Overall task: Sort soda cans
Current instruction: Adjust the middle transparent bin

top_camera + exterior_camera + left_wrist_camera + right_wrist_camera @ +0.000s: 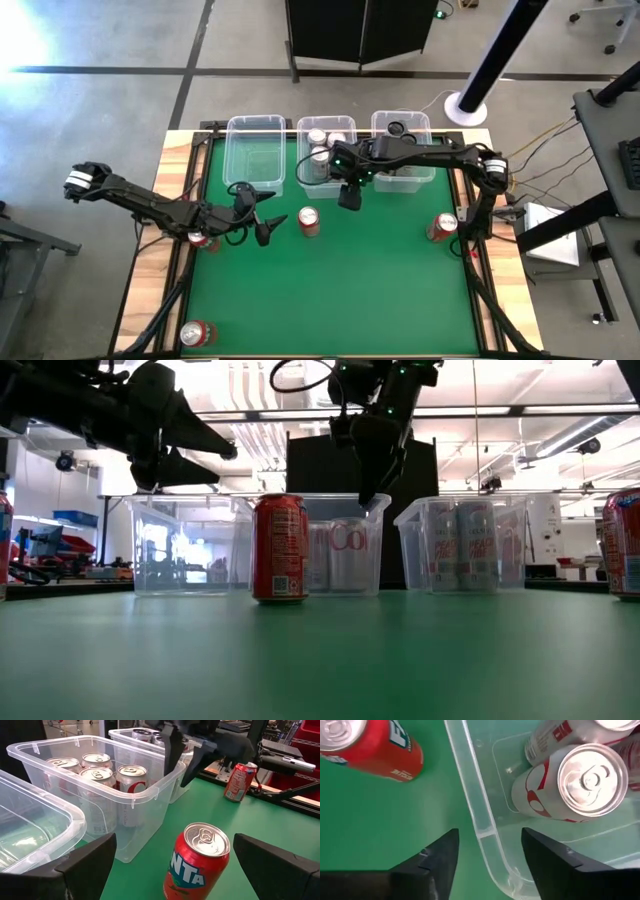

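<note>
Above the green table [330,290], the left arm stretches low from the left edge toward the centre, its left gripper [268,226] held level with jaws spread wide and empty, aimed at a red can [308,221] that stands upright just ahead of it, silver top up and long axis vertical. From the far right corner, the right arm reaches across the clear bins, wrist bent so the right gripper [349,197] points down over the near wall of the middle bin [304,178], fingers apart and holding nothing, straddling that wall. Silver cans [107,770] stand upright inside the middle bin; more cans stand in the right bin [428,130], while the left bin [235,160] holds none. Another red can [441,227] stands near the right edge, one [196,334] stands upright at the near left corner, and another [201,239] sits under the left arm.
</note>
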You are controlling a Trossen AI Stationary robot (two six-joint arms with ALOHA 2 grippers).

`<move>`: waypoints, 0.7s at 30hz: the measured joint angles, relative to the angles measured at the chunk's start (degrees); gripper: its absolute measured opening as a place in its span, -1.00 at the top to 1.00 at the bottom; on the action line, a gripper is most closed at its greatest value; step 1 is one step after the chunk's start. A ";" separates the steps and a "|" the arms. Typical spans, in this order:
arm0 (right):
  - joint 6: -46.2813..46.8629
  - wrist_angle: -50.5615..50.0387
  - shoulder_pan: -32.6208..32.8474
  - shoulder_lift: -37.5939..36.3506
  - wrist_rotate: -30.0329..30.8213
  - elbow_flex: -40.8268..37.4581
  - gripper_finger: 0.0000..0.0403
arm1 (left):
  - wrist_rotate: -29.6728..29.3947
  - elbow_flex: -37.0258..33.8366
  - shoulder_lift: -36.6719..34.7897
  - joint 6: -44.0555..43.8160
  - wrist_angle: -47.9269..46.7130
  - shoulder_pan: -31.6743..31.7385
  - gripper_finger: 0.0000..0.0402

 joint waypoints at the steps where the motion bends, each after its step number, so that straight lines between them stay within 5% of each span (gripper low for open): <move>1: 0.03 0.03 0.02 0.35 0.01 -0.01 0.02 | 0.00 0.00 0.00 0.00 0.02 0.00 -0.93; 21: 1.18 0.26 1.46 1.56 0.14 -0.05 0.62 | 0.04 0.00 0.02 0.00 -0.08 0.00 -0.93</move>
